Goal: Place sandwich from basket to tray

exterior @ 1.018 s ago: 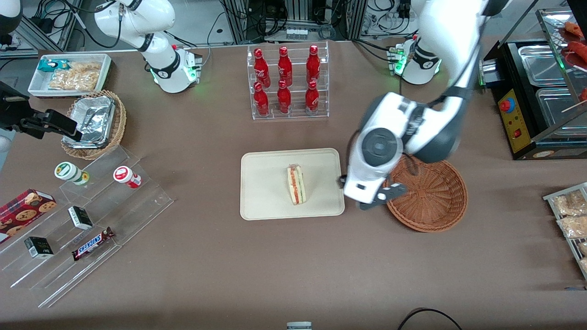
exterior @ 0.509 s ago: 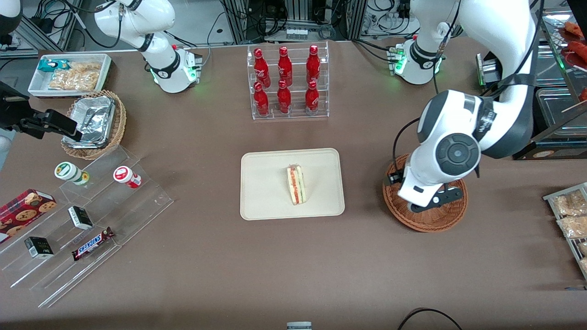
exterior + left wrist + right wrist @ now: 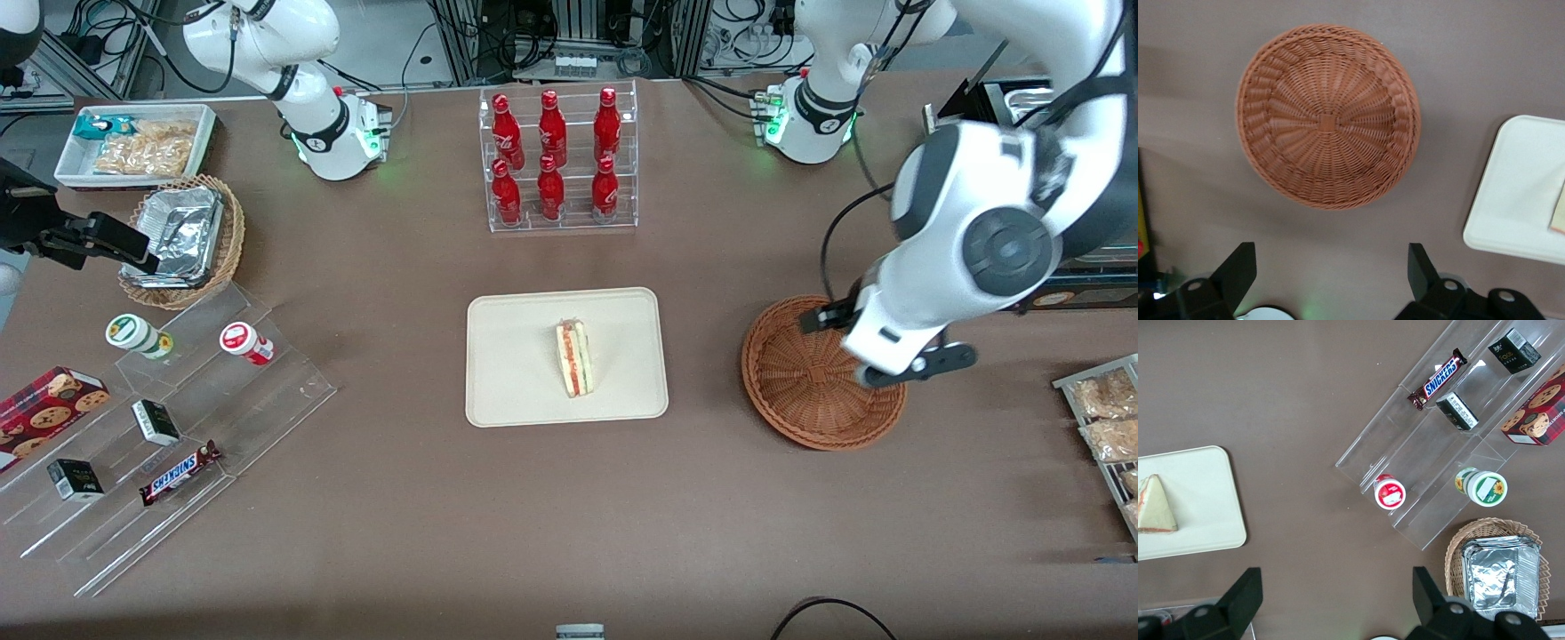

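Since the earlier frames, your left arm is swinging away from the flat cream-beige rectangular tray (image 3: 566, 356), passing over the round reddish-brown wicker basket (image 3: 805, 391) and carrying on toward the working arm's end of the table. Your gripper (image 3: 889, 342) is now hanging above the basket's rim on that side; in the wrist view its two black fingers (image 3: 1238, 270) are standing wide apart with nothing between them, and the basket (image 3: 1328, 115) below is showing only bare weave.

You are looking at the small triangular white-bread sandwich with red and green filling (image 3: 574, 357) resting on the tray, near its middle, with one corner also showing in the wrist view (image 3: 1559, 210). Nothing is touching it.

Judging by this, your arm is empty and is just moving up and away. For now you are only bringing the arm up and clear; keep the fingers well above the basket rim as you are pulling back.
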{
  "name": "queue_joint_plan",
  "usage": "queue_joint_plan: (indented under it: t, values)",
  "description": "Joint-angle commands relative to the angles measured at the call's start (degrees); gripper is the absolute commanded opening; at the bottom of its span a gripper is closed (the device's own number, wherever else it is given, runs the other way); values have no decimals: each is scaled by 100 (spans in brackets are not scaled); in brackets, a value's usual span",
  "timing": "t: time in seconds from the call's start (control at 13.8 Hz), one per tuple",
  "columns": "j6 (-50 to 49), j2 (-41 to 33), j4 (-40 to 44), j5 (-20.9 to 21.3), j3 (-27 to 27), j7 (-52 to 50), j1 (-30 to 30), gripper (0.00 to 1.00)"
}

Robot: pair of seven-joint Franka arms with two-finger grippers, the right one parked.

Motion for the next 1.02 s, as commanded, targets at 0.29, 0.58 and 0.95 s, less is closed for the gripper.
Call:
queue_joint_plan:
  t: [0.29, 0.58, 0.95]
  values:
    - [-675, -1372, -634, 2, -491, 1073, 978, 100]
    - [-860, -1980, -811, -15, -491, 1513, 1172, 100]
    - [-887, -2077, -714, -41, -360, 1523, 1172, 100]
